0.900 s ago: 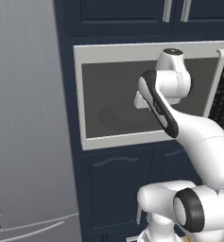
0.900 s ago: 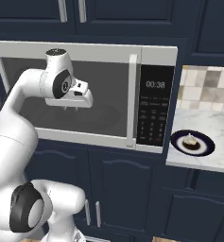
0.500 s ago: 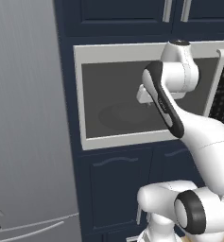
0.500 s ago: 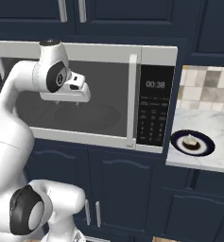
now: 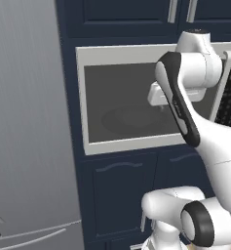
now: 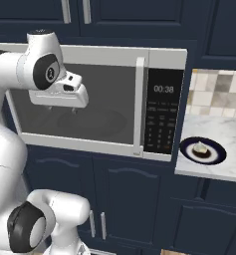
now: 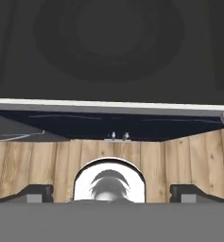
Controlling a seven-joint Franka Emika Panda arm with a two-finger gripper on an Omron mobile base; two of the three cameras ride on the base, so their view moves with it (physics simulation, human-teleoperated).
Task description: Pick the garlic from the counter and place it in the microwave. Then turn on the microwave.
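Your gripper [image 7: 111, 191] hangs in front of the microwave [image 6: 94, 102] door glass, jaws spread wide with nothing between them; fingertips [image 7: 35, 193] sit far apart in the hand view, wood floor below them, the door's lower frame just ahead; the garlic [image 6: 201, 148] lies on a dark plate [image 6: 186, 150] on the counter [image 6: 229, 164], well off to the hand's right, past the keypad [image 6: 161, 119]; door closed.

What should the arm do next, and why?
Probably swing the open, empty gripper right to the handle: the microwave door looks shut, so nothing can go in yet.
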